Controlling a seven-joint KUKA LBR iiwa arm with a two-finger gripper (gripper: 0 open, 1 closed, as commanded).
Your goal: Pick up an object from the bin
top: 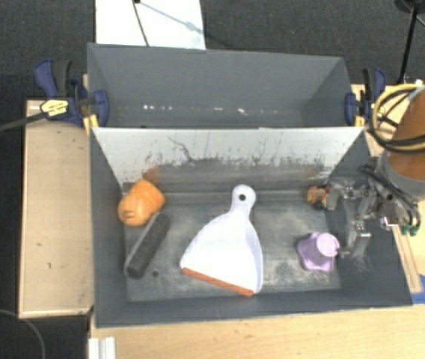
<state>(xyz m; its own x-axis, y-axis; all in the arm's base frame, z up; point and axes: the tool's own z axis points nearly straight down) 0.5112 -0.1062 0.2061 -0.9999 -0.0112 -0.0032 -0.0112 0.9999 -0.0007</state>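
Note:
My gripper [353, 239] hangs at the right side of the bin, its metal fingers pointing down just right of a small purple plastic piece [317, 251] on the floor. Nothing shows between the fingers. A small brownish thing [317, 194] lies by the back wall, left of the gripper. A white dustpan [227, 249] with an orange edge lies in the middle of the bin.
At the left, an orange rounded lump [140, 202] sits by the back corner, and a dark grey bar [147, 244] lies below it. The arm with its orange cover comes in over the right wall.

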